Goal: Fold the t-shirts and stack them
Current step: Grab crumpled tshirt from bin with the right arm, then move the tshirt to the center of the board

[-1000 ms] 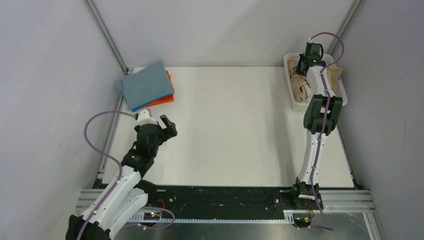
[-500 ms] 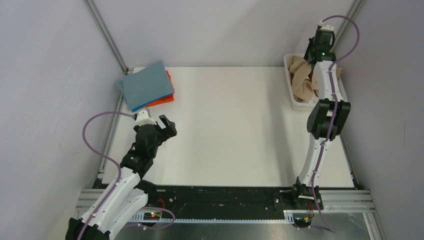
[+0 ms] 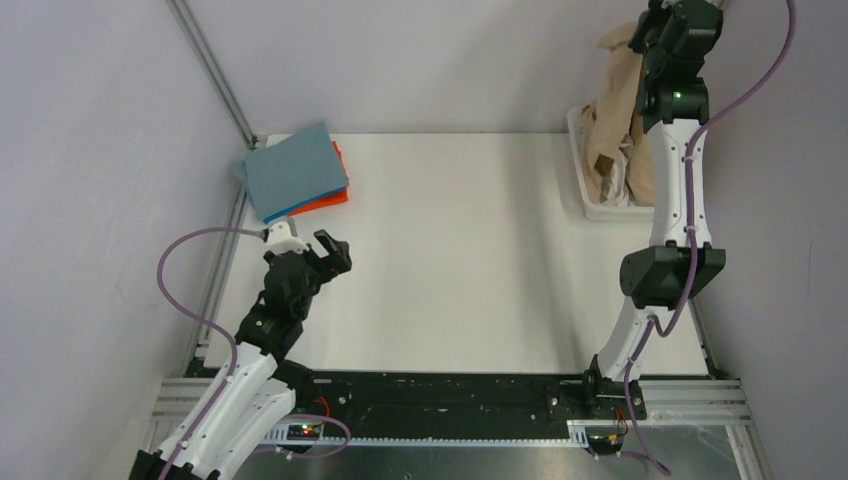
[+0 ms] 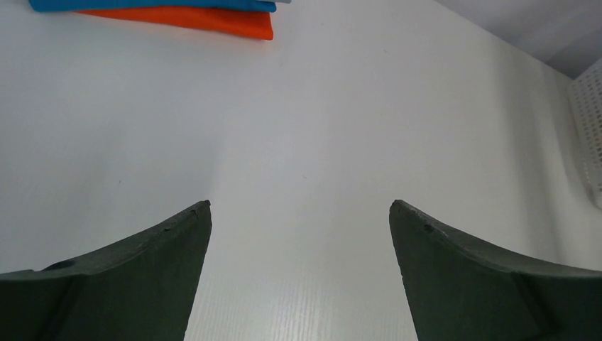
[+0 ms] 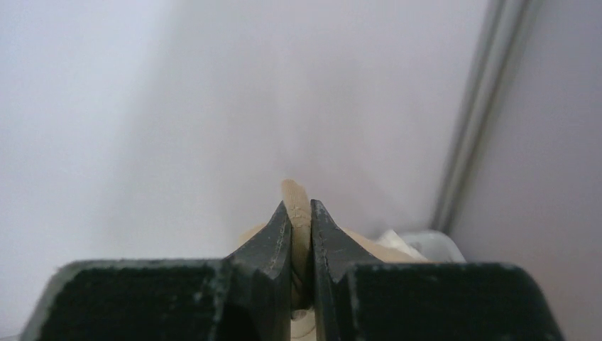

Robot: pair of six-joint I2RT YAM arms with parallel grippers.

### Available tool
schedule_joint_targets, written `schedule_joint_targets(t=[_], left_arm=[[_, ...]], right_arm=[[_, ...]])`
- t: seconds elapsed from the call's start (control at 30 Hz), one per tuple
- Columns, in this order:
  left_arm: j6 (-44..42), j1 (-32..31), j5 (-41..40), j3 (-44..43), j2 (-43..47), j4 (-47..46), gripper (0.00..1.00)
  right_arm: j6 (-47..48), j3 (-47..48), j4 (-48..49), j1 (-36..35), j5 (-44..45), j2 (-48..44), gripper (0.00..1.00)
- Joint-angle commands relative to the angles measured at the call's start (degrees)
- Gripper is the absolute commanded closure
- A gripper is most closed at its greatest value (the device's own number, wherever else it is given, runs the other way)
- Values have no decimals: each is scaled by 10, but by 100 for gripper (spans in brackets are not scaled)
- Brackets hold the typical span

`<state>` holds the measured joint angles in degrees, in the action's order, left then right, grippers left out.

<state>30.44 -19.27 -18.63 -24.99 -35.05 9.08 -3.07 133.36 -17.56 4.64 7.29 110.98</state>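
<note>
While the tan-beige t-shirt point(image 3: 612, 110) is pinched by a fold between the nearly closed fingers of the right gripper point(image 3: 645, 38), it is held high above the white slotted basket point(image 3: 590, 207) — its lower part hangs down into that basket. Only a sliver of tan cloth is seen between the fingertips in the right wrist view. Well left of the basket, the left gripper point(image 3: 322, 250) is held over the white table point(image 3: 470, 260), jaws spread wide, nothing between them. Farther left of the basket — a folded stack: grey-blue t-shirt point(image 3: 290, 170) on top, bright blue t-shirt point(image 4: 142, 4) under it, orange t-shirt point(image 4: 213, 20) lowest.
</note>
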Motion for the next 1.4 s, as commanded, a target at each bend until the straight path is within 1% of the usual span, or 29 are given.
schedule_joint_targets(t=[0.0,0.1,0.2,0.27,0.37,0.5,0.57,0.67,0.73,0.8,0.83,0.87,0.9,0.93,0.97,1.0,1.03,1.07,1.13,1.2,1.3,1.37], left_arm=[[-1,-2,16,-3,21,-20,2],[1,-2,25,2,35,-19,2],[4,-2,41,4,45,-19,2],[6,-2,48,7,53,-17,2],[17,-2,60,10,67,-13,2],[33,-2,61,12,86,1,2],[40,-2,65,7,94,15,2],[52,-2,69,4,119,40,2],[59,-2,68,5,138,61,2],[66,-2,61,5,159,86,2],[70,-2,53,6,165,101,2],[82,-2,48,10,177,106,2],[87,-2,45,12,181,114,2],[94,-2,46,15,188,116,2],[97,-2,49,16,189,119,2],[102,-2,53,19,188,120,2],[105,-2,56,20,185,123,2],[110,-2,63,22,176,124,2],[117,-2,85,25,154,123,2],[119,-2,112,25,121,123,2],[117,-5,149,24,65,121,2],[118,-16,168,27,37,116,2]], right_arm=[[-17,26,162,-41,-52,-114,100],[-18,30,187,-83,-65,-148,100],[-41,16,192,-113,-123,-175,100],[-62,3,190,-132,-149,-200,100],[-96,0,179,-162,-174,-214,100],[-151,-15,165,-207,-253,-224,100],[-176,-55,179,-231,-274,-233,100],[-177,-129,203,-275,-281,-260,100],[-140,-188,201,-312,-263,-276,100],[-104,-259,197,-350,-213,-298,100],[-94,-317,200,-373,-166,-312,100],[-81,-346,203,-384,-143,-320,100],[-78,-405,208,-400,-103,-332,100],[-78,-434,215,-408,-80,-338,100],[-79,-494,217,-420,-37,-348,100],[-91,-523,217,-424,-16,-351,100],[-104,-576,216,-427,21,-352,100],[-137,-604,215,-426,36,-351,100],[-179,-696,213,-413,72,-332,99],[-223,-736,191,-394,89,-301,99],[-284,-762,135,-368,111,-252,99],[-303,-778,117,-350,122,-241,97]])
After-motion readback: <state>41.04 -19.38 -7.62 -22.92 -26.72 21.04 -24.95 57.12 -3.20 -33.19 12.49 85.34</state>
